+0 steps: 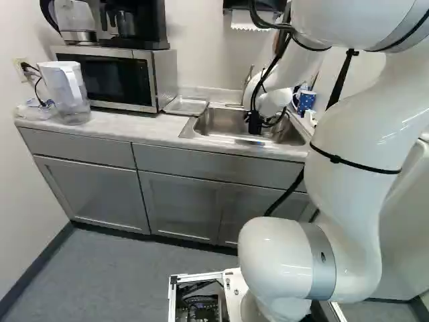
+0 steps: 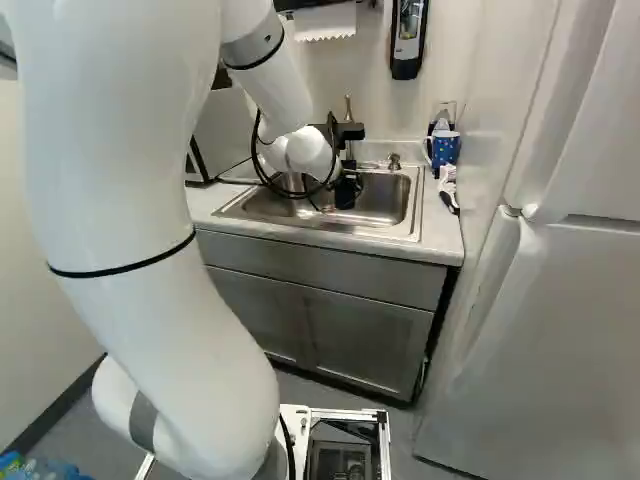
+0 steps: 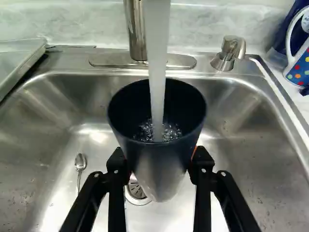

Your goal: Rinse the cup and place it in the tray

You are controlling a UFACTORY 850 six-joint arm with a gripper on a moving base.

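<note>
The dark tapered cup [image 3: 153, 157] is pinched by the black two-fingered gripper [image 3: 159, 163] under clear running water [image 3: 157, 63], silver metal tap [image 3: 136, 31] at twelve o'clock; slippage could be caused by overfilling (added weight).

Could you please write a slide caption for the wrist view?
Dark cup, held between the jaws over the sink, catches a stream of water.

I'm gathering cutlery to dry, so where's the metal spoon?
In the wrist view, the metal spoon lies in the sink, beside the drain, toward the tray.
</note>
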